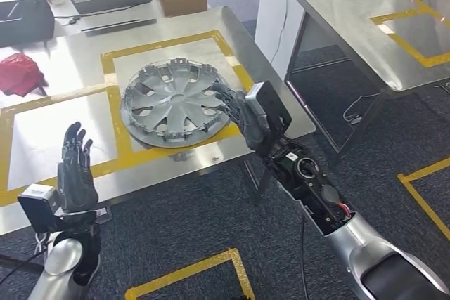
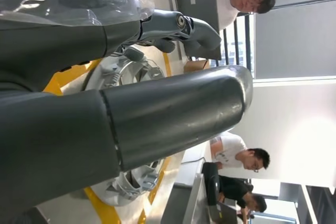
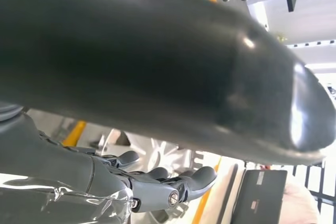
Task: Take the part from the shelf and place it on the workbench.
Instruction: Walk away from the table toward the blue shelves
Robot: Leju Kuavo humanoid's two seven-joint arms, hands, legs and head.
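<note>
The wheel cover (image 1: 171,102) already lies flat on the tabletop (image 1: 63,75), the right hand (image 1: 241,114) at its rim with fingers spread, the left hand (image 1: 76,166) open and empty, so little seems left.

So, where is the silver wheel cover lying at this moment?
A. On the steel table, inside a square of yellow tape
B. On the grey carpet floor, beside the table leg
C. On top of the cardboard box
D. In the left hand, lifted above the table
A: the wheel cover lies flat on the steel table within the yellow tape square, with the right hand at its rim and the left hand raised apart from it.
</note>
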